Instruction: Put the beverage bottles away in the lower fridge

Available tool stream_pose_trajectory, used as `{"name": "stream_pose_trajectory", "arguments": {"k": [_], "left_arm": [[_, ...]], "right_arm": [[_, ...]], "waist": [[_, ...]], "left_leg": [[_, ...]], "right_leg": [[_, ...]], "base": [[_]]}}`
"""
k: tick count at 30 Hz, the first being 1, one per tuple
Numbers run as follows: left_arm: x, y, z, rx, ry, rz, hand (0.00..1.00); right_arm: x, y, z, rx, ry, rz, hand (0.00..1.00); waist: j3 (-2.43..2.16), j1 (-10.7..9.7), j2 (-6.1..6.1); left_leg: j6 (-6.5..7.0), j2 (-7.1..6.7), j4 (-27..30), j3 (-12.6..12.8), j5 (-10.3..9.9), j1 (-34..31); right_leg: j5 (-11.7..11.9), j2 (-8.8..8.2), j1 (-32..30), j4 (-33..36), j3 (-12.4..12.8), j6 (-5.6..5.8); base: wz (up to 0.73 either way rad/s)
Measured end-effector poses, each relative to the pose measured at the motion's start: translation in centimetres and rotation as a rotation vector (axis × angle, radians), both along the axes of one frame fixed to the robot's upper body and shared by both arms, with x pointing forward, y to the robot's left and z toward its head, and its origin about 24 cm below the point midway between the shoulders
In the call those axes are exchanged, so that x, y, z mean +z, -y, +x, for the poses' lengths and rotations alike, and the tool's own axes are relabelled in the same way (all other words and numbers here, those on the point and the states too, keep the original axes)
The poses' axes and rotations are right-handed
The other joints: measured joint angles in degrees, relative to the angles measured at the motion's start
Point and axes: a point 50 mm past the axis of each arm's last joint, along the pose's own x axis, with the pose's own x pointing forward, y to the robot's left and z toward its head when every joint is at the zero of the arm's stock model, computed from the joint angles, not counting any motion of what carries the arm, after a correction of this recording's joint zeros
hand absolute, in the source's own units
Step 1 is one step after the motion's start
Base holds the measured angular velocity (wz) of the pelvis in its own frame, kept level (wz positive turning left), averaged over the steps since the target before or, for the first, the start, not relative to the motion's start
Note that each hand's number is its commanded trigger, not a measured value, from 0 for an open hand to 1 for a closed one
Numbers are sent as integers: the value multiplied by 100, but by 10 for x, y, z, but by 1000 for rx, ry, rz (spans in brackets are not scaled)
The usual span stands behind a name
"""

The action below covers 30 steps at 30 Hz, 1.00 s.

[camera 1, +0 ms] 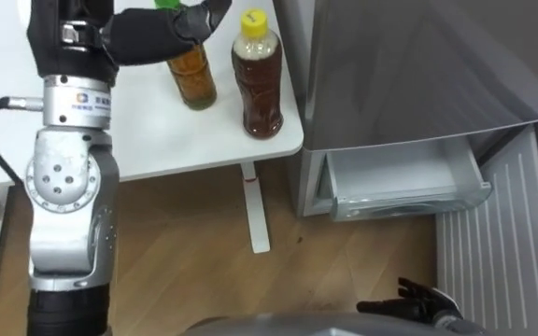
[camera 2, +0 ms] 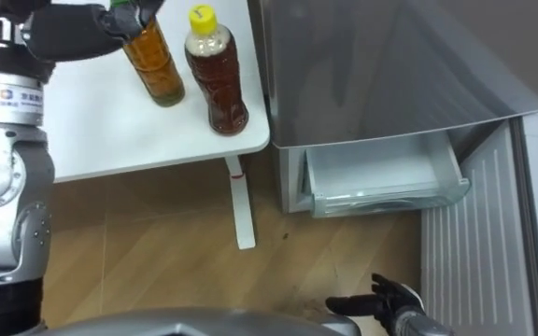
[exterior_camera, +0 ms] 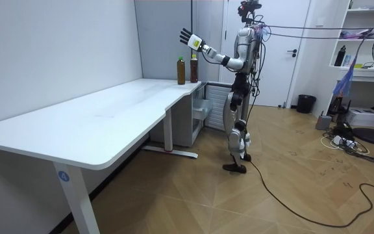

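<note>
Two tea bottles stand near the corner of the white table (camera 1: pixel 157 140): one with a yellow cap (camera 1: pixel 258 84) and, to its left, one with a green cap (camera 1: pixel 192 79). My left hand (camera 1: pixel 157 33) is raised over the green-capped bottle with its fingers straight and open, their tips well above the cap and holding nothing. In the room view this hand (exterior_camera: pixel 188 38) is spread above both bottles (exterior_camera: pixel 181 71). To the right stands the grey fridge (camera 1: pixel 418 75), its lower drawer (camera 1: pixel 404 182) pulled out and empty. My right hand (camera 1: pixel 418 303) hangs low with relaxed fingers, in front of the fridge.
The lower fridge door (camera 1: pixel 502 252) is swung open at the right, its ribbed inner side facing the drawer side. A white table leg (camera 1: pixel 255 215) stands between table and fridge on the wooden floor. I stand at the table's end beside the fridge.
</note>
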Motion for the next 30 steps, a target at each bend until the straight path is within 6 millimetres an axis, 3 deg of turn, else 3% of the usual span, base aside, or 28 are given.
{"name": "stream_pose_trajectory", "arguments": {"k": [6,7,11,18,30], "left_arm": [[-2,12,1,-98,-24,31,0],[-4,15,2,-123,-38,24,0],[-11,17,4,-184,-83,-40,0],[-19,18,6,-216,-147,-54,0],[-32,17,9,-209,-236,-58,0]], "right_arm": [[1,4,3,-1,-9,-7,0],[1,5,4,-2,-16,-9,0],[1,6,6,-6,-28,-12,0],[0,4,6,-11,-44,-8,0],[0,4,7,-18,-55,-6,0]], "waist": [[15,-15,106],[46,-40,79],[46,-98,107],[62,-103,55],[46,-105,28]], "left_leg": [[2,1,14,-26,-1,-13],[2,4,13,-34,-1,-30],[4,6,-5,-20,1,-27],[8,-3,9,-12,5,-18],[10,-3,8,-11,7,23]], "right_leg": [[0,-5,-12,55,-29,0],[0,-10,-6,56,-79,1],[-1,-6,-4,60,-81,1],[-1,-8,-16,57,-74,1],[0,-7,18,65,-77,1]], "base": [[1],[5],[0],[0],[0]]}}
